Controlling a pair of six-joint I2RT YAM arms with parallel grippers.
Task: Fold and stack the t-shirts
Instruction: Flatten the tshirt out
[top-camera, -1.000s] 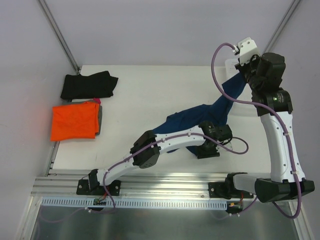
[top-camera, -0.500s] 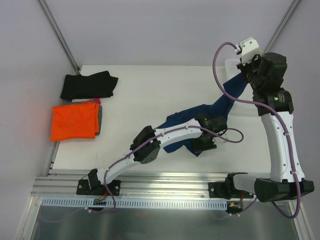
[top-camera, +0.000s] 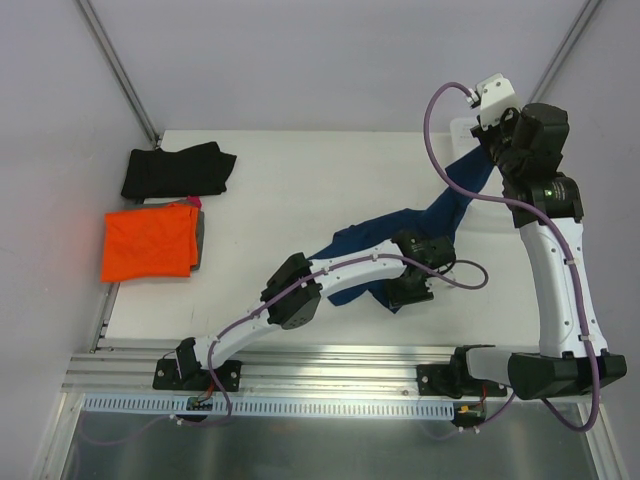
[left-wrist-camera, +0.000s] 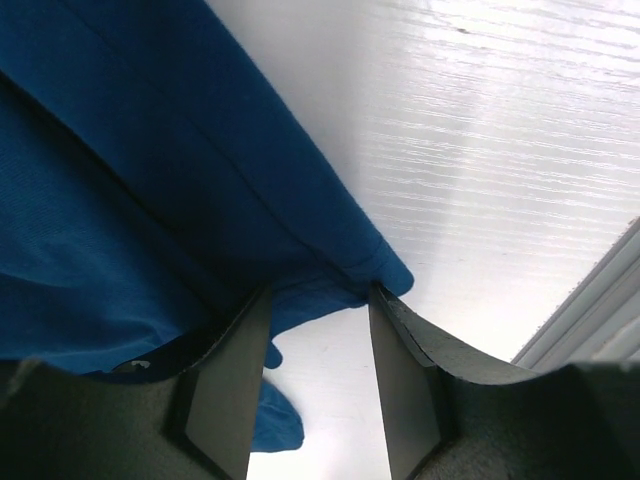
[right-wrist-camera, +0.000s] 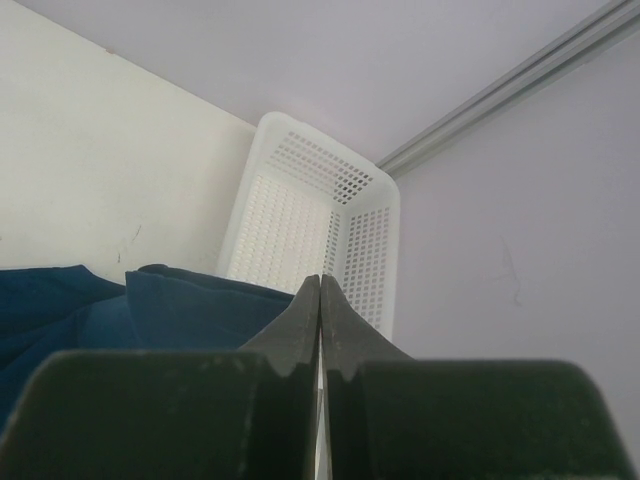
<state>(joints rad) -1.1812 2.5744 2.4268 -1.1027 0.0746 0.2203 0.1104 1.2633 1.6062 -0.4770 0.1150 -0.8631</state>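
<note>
The navy blue t-shirt (top-camera: 440, 215) is stretched from the table's middle up to the back right, where my right gripper (top-camera: 487, 150) is shut on its upper end and holds it raised. In the right wrist view the jaws (right-wrist-camera: 320, 280) are pressed together and the navy cloth (right-wrist-camera: 190, 305) drapes to their left. My left gripper (top-camera: 405, 290) is open at the shirt's lower edge on the table. In the left wrist view its fingers (left-wrist-camera: 320, 295) straddle bare table with the hem (left-wrist-camera: 120, 200) just ahead. The folded orange t-shirt (top-camera: 150, 243) and black t-shirt (top-camera: 175, 170) lie at the far left.
A white lattice basket (right-wrist-camera: 300, 210) stands at the table's back right corner, behind the right gripper, with a little of it showing in the top view (top-camera: 462, 130). The metal rail (top-camera: 300, 365) runs along the near edge.
My left gripper has shifted a little left and away from the near edge, closer to the shirt's hem. The right gripper still holds the shirt up in nearly the same place.
</note>
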